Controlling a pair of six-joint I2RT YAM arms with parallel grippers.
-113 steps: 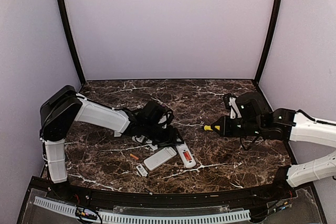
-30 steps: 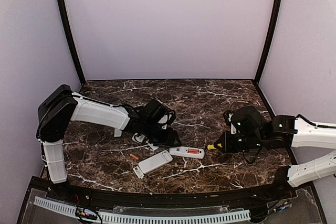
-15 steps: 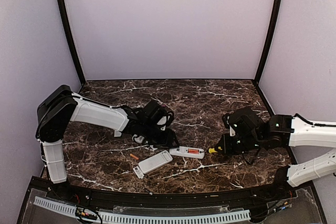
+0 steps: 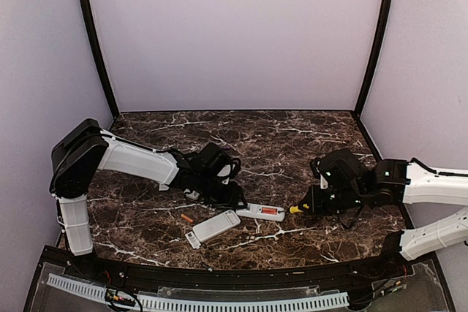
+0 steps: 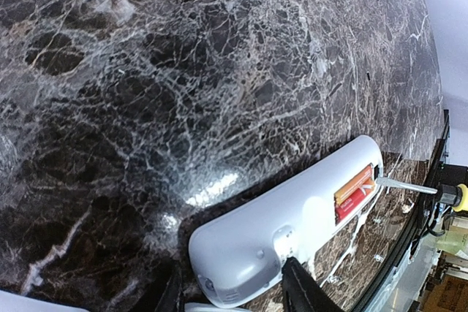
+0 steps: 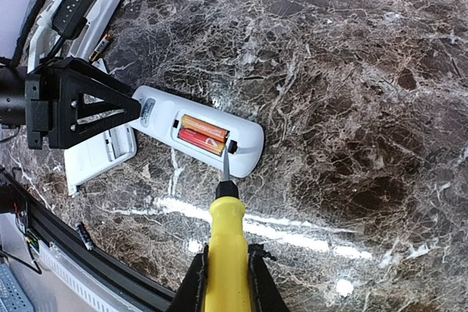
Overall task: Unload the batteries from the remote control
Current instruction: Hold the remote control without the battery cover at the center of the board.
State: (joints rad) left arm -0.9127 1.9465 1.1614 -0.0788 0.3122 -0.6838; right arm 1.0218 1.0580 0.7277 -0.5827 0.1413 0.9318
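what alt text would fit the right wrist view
A yellow-handled screwdriver, gripped by the right end effector, has its tip at the open battery bay of a white remote, where two batteries, one orange and one red, lie. The black left end effector holds the remote's other end.

White remote (image 6: 247, 144), orange-red batteries (image 6: 202, 134), yellow-handled screwdriver (image 6: 227, 246).

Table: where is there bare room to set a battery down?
Bare: the table's far half, behind the left end effector and right end effector; also the near right corner. Crowded: around the open remote and second remote.
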